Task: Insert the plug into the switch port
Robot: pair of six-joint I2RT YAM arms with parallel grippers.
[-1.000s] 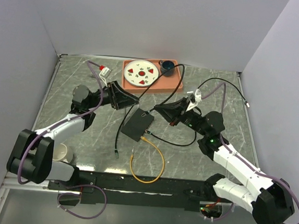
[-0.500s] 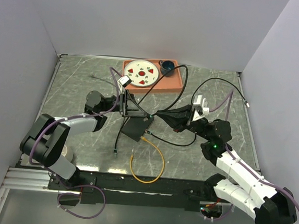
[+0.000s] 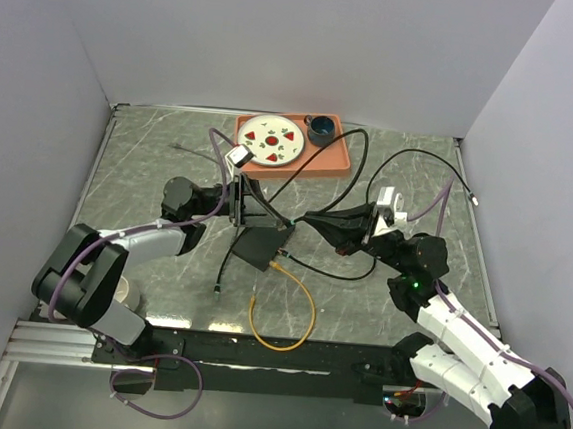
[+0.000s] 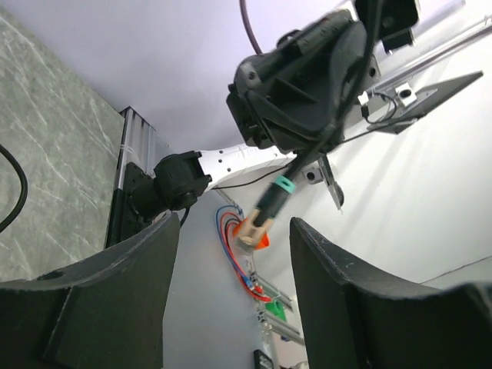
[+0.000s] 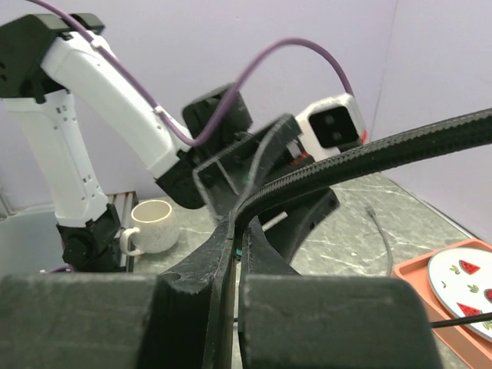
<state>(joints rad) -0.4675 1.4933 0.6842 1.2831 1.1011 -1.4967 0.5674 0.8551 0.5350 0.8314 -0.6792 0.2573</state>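
Note:
The flat black box (image 3: 261,247) lies mid-table; its ports are hidden. My left gripper (image 3: 252,209) is over the box's far edge, open and empty. In the left wrist view its gripper (image 4: 234,221) frames the plug (image 4: 260,221), pale with a teal band, hanging a way beyond the fingers. My right gripper (image 3: 308,219) is shut on the black cable (image 5: 369,157) just behind the plug (image 3: 288,224), holding it above the box's right corner. In the right wrist view its gripper (image 5: 240,223) pinches the cable, and the left gripper (image 5: 246,165) faces it.
An orange tray (image 3: 329,164) with a plate (image 3: 273,139) and a dark cup (image 3: 321,128) stands behind. A yellow cable (image 3: 303,311) loops at the front, next to a loose black cable (image 3: 227,265). A white mug (image 3: 122,291) stands by the left base, also in the right wrist view (image 5: 154,225).
My left gripper swung right from left of the box to over its far edge, now covering part of it. My right gripper drew back slightly with the plug.

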